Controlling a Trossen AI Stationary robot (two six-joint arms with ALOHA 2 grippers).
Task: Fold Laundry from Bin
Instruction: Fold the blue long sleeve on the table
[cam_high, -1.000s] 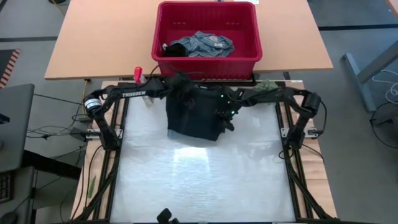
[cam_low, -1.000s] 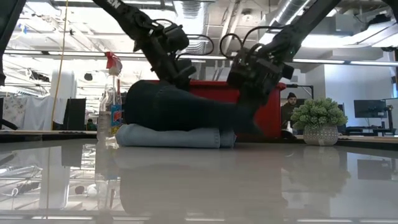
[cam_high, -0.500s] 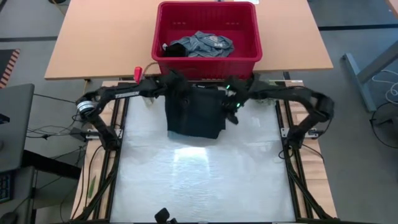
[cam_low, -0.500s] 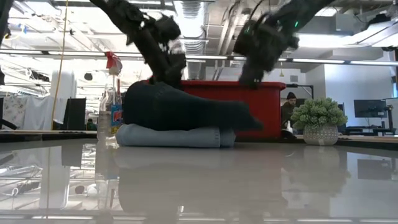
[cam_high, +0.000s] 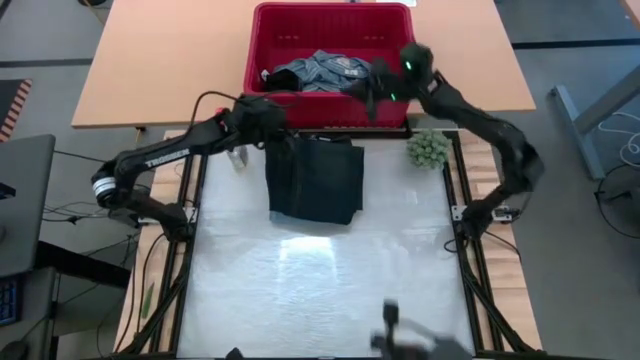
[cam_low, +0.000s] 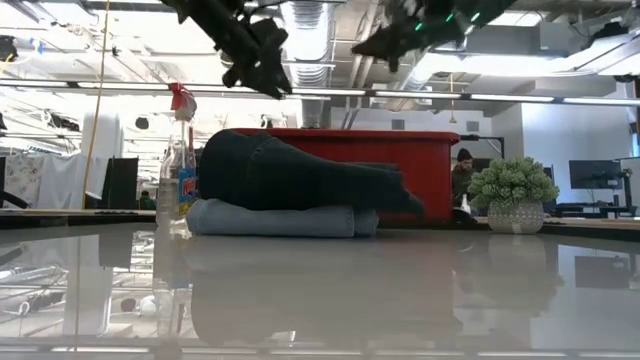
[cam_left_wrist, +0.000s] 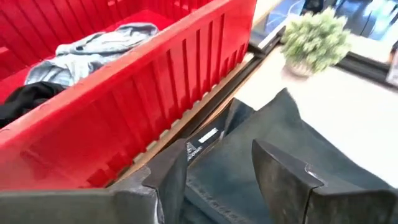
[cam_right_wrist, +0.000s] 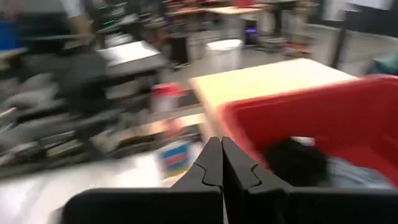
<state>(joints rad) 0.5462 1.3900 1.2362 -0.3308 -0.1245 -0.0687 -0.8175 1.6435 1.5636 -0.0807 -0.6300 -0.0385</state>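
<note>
A dark navy folded garment (cam_high: 315, 178) lies on top of a folded light blue one (cam_low: 285, 220) at the far middle of the white table. The red bin (cam_high: 330, 100) stands beyond it, holding a grey-blue denim garment (cam_high: 325, 68) and a black one (cam_high: 275, 78). My left gripper (cam_high: 272, 118) hangs open above the dark garment's far left corner, with nothing between its fingers (cam_left_wrist: 177, 162). My right gripper (cam_high: 368, 95) is shut and empty, high over the bin's near rim, pointing almost level.
A small green fuzzy plant ball (cam_high: 428, 148) sits at the far right of the table. A clear spray bottle (cam_low: 178, 160) stands left of the garment stack. The bin rests on a wooden table (cam_high: 170, 70) behind the white one.
Both grippers have risen off the dark garment, which stays folded on the light blue one. My right gripper has swung up toward the far edge, over the bin, and tipped from pointing down to nearly level. My left gripper has lifted and drawn slightly toward the far left.
</note>
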